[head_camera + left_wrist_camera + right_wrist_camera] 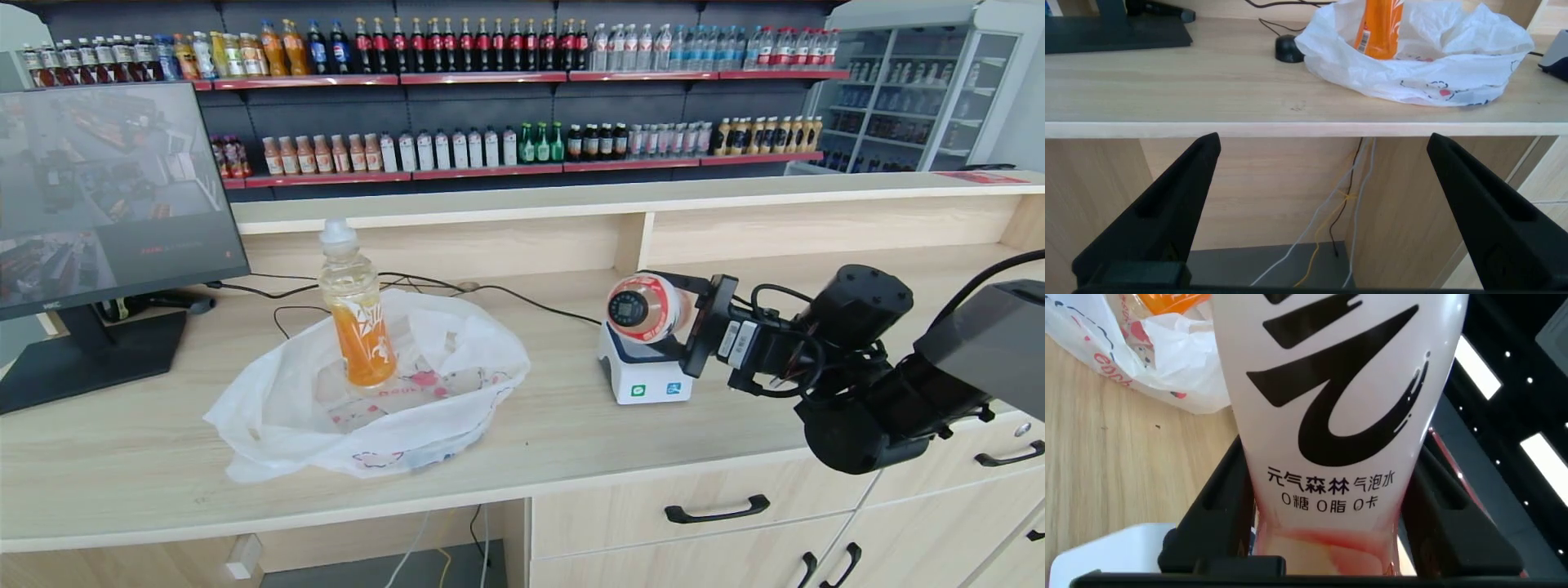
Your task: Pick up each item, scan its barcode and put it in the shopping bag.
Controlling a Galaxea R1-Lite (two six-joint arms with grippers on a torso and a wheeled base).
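Drink shelves [490, 77] back the tabletop [555, 425], where our right fingers [682, 283] grip a pink-white bottle [645, 308] sideways over the scanner [645, 380], beside the shopping bag [277, 416]. From our left wrist, the left fingers [1167, 212] gape empty; from the right, fingers clamp that bottle.

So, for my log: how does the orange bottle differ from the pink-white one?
The orange bottle stands upright in the shopping bag; the pink-white bottle lies sideways at the scanner. The right gripper holds the pink-white bottle, nothing the orange bottle. Both hold drinks.
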